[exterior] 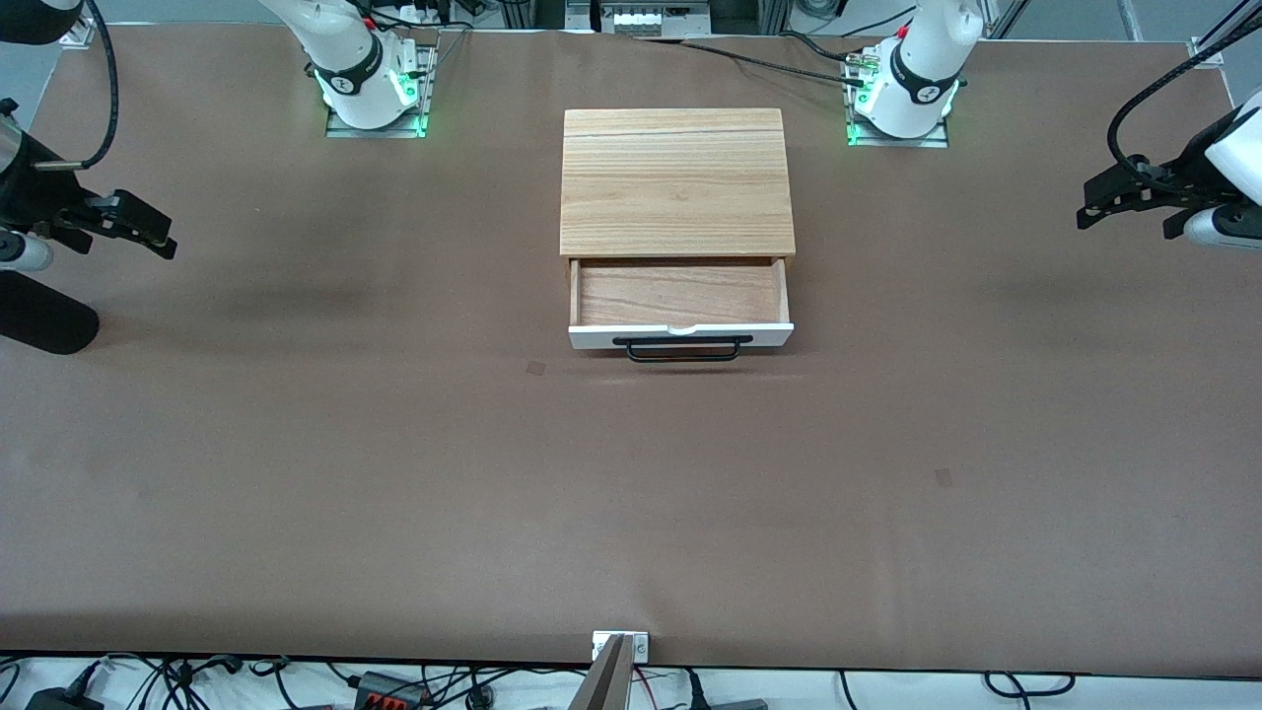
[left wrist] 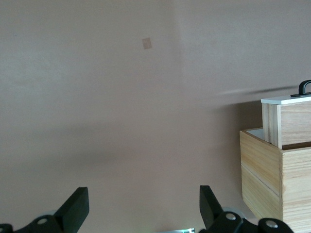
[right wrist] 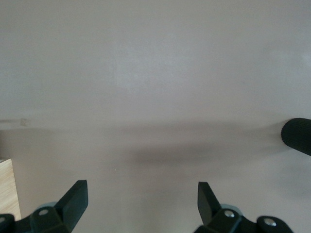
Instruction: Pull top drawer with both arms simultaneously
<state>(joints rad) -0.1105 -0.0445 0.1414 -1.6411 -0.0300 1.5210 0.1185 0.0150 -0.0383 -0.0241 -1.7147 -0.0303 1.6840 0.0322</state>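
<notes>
The top drawer [exterior: 680,294] of the light-wood cabinet [exterior: 676,180] stands pulled out toward the front camera, showing its reddish-brown inside, white front panel and black bar handle [exterior: 683,347]. It also shows in the left wrist view [left wrist: 286,121]. My left gripper [exterior: 1104,202] is open and empty, held up over the left arm's end of the table; its fingers [left wrist: 77,206] are spread wide. My right gripper [exterior: 148,232] is open and empty over the right arm's end of the table, fingers [right wrist: 75,196] spread wide. Both are well away from the drawer.
The brown table [exterior: 394,473] carries the cabinet in its middle. Small tape patches [exterior: 535,368] lie on it. The arm bases [exterior: 370,84] stand along the edge farthest from the front camera. A black cylinder stands at the right arm's end of the table.
</notes>
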